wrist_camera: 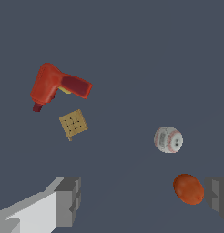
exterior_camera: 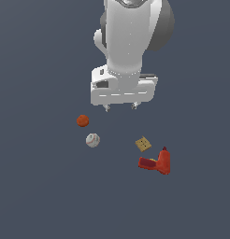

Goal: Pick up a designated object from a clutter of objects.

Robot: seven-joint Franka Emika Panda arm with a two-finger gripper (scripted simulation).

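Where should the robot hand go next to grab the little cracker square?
Probably forward, toward the exterior view's near side, and also to its right, until the open gripper is above the cracker square. It hangs nearer the orange ball, and the red drill sits close beside the square.

In the exterior view you find four things spread on the tabletop. The ball sits toward that view's left, with the baseball just beside it, nearer the camera. Well apart, toward that view's right, lies the square block, flat on the surface. The drill-shaped tool lies close beside the block, nearer still. The arm hangs above, behind all four.
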